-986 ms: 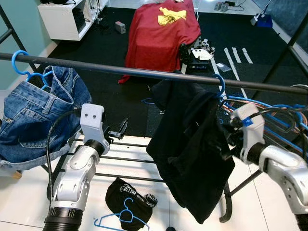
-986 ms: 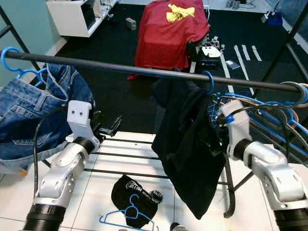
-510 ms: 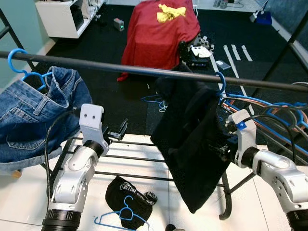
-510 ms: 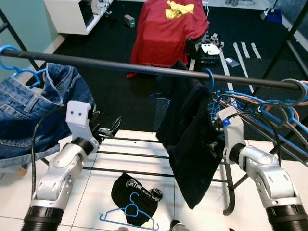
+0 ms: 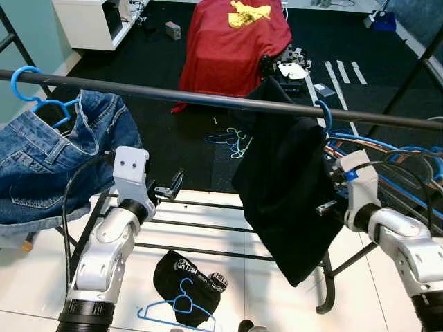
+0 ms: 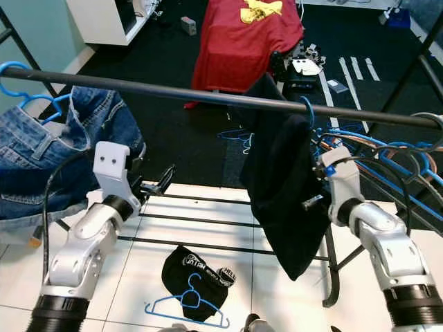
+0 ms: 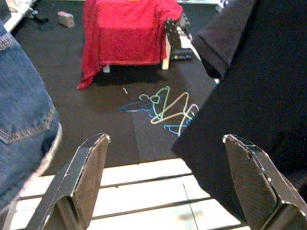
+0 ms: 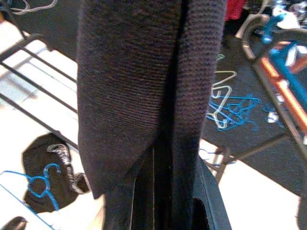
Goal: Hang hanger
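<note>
A black garment [image 5: 291, 187] hangs on a blue hanger whose hook [image 5: 324, 116] sits over the dark clothes rail [image 5: 173, 97]. My right gripper [image 5: 328, 205] is at the garment's right edge, about halfway down, shut on the cloth. In the right wrist view the garment [image 8: 144, 72] runs down between the dark fingers [image 8: 144, 191]. My left gripper [image 5: 169, 188] is held out below the rail, left of the garment, open and holding nothing; its fingers [image 7: 86, 167] stand wide apart in the left wrist view.
Jeans [image 5: 41, 159] hang on a blue hanger at the rail's left end. More hangers [image 5: 394, 155] crowd its right end. On the tiles below lie a black cloth and a blue hanger [image 5: 183, 297]. Loose hangers [image 5: 232, 138] lie on the carpet before a red shirt [image 5: 232, 41].
The black garment has swung from a leftward tilt to hang further right, and my right gripper has moved a little with it. The left arm has stayed put.
</note>
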Controlling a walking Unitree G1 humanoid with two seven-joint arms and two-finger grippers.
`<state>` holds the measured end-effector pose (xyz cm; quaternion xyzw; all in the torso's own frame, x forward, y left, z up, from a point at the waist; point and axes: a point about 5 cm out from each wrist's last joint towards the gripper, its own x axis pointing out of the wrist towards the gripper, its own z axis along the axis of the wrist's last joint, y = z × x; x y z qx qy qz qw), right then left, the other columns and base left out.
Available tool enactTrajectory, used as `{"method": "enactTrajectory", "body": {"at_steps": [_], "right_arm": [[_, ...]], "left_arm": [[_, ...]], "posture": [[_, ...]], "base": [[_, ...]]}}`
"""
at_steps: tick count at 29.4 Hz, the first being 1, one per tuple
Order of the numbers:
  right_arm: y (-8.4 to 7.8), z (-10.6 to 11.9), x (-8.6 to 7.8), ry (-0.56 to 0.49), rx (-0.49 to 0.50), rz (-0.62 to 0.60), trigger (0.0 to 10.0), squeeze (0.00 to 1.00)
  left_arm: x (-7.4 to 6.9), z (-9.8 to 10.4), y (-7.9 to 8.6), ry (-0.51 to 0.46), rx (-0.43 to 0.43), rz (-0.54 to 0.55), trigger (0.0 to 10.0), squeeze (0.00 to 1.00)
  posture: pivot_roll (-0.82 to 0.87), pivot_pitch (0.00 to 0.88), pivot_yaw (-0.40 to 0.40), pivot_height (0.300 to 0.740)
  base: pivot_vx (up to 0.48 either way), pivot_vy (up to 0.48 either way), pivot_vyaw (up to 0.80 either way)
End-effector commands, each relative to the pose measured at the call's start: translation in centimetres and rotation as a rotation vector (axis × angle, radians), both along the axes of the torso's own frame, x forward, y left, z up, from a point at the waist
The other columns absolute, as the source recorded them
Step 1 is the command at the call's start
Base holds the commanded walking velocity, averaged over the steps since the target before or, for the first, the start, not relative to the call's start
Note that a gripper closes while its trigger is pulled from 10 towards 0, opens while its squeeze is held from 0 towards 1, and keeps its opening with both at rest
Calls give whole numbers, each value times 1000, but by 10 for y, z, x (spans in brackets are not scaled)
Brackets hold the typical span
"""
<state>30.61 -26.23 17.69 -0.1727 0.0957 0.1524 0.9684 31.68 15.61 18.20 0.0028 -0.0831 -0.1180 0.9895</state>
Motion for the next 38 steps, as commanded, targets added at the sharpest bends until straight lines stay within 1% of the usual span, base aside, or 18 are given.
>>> {"method": "enactTrajectory", "body": {"at_steps": [1,2,3,5,6,7,8,9,10,12,13,16,21,22,25,30,35,38], "right_arm": [[-4,9,-6,-43,-12,23,0,0],[-4,9,-6,-43,-12,23,0,0],[1,24,-14,-75,26,98,0,0],[1,24,-14,-75,26,98,0,0],[11,49,-28,-105,108,238,0,0],[11,49,-28,-105,108,238,0,0],[21,71,-44,-121,167,374,0,0],[21,71,-44,-121,167,374,0,0],[28,87,-58,-122,195,484,0,0],[28,87,-58,-122,195,484,0,0],[33,95,-68,-114,200,555,0,0],[38,92,-82,-45,153,630,0,0],[39,85,-91,12,127,657,0,0],[38,77,-101,71,101,676,0,0],[38,77,-101,71,101,676,0,0],[38,54,-121,210,66,676,0,0],[40,59,-130,250,79,694,0,0],[38,70,-136,250,77,707,0,0]], "left_arm": [[1,-1,4,12,0,-3,10000,0],[1,-1,4,12,0,-3,10000,0],[4,3,7,6,-6,-18,10000,0],[4,3,7,6,-6,-18,10000,0],[8,13,14,-10,-14,-47,10000,0],[8,13,14,-10,-14,-47,10000,0],[11,22,21,-24,-15,-81,10000,0],[11,22,21,-24,-15,-81,10000,0],[13,29,25,-29,-23,-126,10000,0],[13,29,25,-29,-23,-126,10000,0],[13,33,26,-30,-27,-164,10000,0],[9,34,24,-19,-22,-256,10000,0],[6,34,24,-5,-17,-305,10000,0],[2,34,25,9,-1,-359,10000,0],[2,34,25,9,-1,-359,10000,0],[-14,31,27,51,32,-547,10000,0],[-25,34,27,62,20,-657,10000,0],[-31,42,35,57,-5,-729,10000,0]], "posture": [[-50,205,-14,740],[-50,205,-14,740],[-57,202,-14,740],[-57,202,-14,740],[-70,188,-17,740],[-70,188,-17,740],[-71,186,-18,740],[-71,186,-18,740],[-86,181,-19,740],[-86,181,-19,740],[-86,181,-19,740],[-95,181,-21,740],[-95,181,-21,740],[-98,187,-19,740],[-98,187,-19,740],[-93,191,-10,740],[-97,192,-7,740],[-99,191,-4,740]], "base": [[0,0,0],[0,0,0],[0,0,0],[0,0,0],[0,0,0],[0,0,0],[0,0,0],[0,0,0],[0,0,0],[0,0,0],[0,0,0],[0,0,0],[0,0,0],[-341,0,0],[-341,0,0],[-375,0,0],[-360,0,0],[-359,0,0]]}}
